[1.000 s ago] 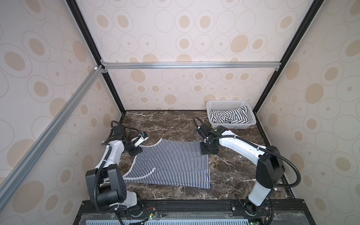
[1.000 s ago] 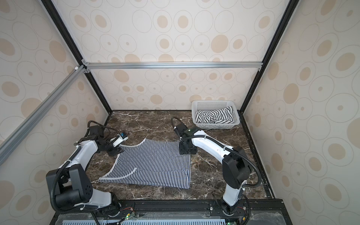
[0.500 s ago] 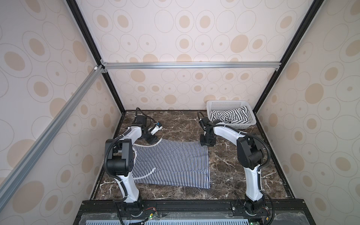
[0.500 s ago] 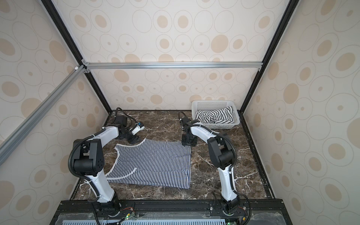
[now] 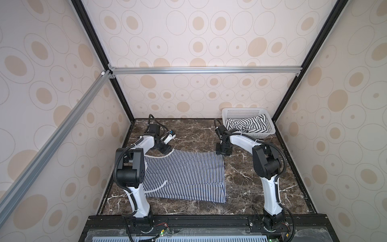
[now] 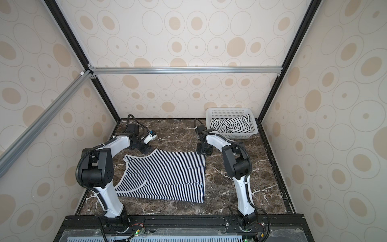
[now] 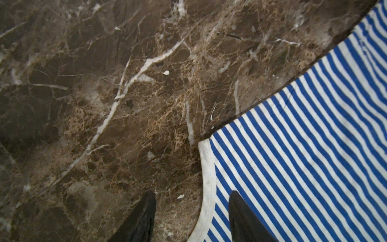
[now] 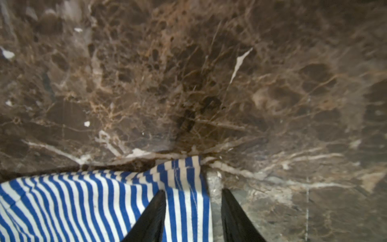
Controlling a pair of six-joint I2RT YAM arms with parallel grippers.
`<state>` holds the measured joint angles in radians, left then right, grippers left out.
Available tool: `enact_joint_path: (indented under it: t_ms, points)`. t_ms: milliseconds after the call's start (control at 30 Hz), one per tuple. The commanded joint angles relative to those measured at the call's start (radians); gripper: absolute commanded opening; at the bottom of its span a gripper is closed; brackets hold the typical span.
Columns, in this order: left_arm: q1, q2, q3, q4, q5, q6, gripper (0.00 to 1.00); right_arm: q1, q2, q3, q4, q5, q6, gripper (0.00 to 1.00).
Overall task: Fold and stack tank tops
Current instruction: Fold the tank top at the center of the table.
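The narrow-striped dark-and-white cloth tank top [image 5: 184,174] lies spread nearest. Farther, the left gripper [image 7: 192,193] and right gripper [image 8: 193,191] straddle its corners, jaws spread; shallow bites may slip, perhaps catching one layer. The wide-striped white top [image 5: 247,125] lies in the far white perforated plastic basket [image 5: 270,134].

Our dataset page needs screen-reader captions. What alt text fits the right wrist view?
The right gripper hangs open over a rumpled corner of a blue-and-white striped tank top, that corner lying between its two black fingers. Brown marble tabletop fills the rest.
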<state>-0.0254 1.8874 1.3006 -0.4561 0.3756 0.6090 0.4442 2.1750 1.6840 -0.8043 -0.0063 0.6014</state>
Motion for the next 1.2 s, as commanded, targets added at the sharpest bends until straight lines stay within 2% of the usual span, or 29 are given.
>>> enact_joint_path:
  t_ms: [0, 300, 433, 567, 967, 1167]
  points:
    - [-0.009, 0.018, 0.019, 0.011, -0.001, -0.020, 0.56, -0.008, 0.021, 0.033, -0.004, 0.011, -0.001, 0.46]
    - [-0.014, 0.032, 0.022, 0.019, -0.015, -0.035, 0.56, -0.012, 0.102, 0.110, -0.028, -0.024, -0.026, 0.40]
    - [-0.012, 0.023, 0.010, 0.019, -0.028, -0.028, 0.56, -0.012, 0.098, 0.085, -0.029, -0.032, -0.034, 0.36]
    - [-0.013, 0.017, -0.010, 0.034, -0.033, -0.028, 0.56, -0.012, 0.073, 0.046, -0.004, -0.027, -0.040, 0.27]
    - [-0.031, 0.102, 0.078, -0.023, -0.039, -0.053, 0.56, -0.012, 0.004, 0.018, 0.035, -0.102, -0.080, 0.00]
    - [-0.054, 0.142, 0.105, -0.051, -0.005, -0.048, 0.56, -0.012, -0.042, -0.040, 0.098, -0.182, -0.086, 0.00]
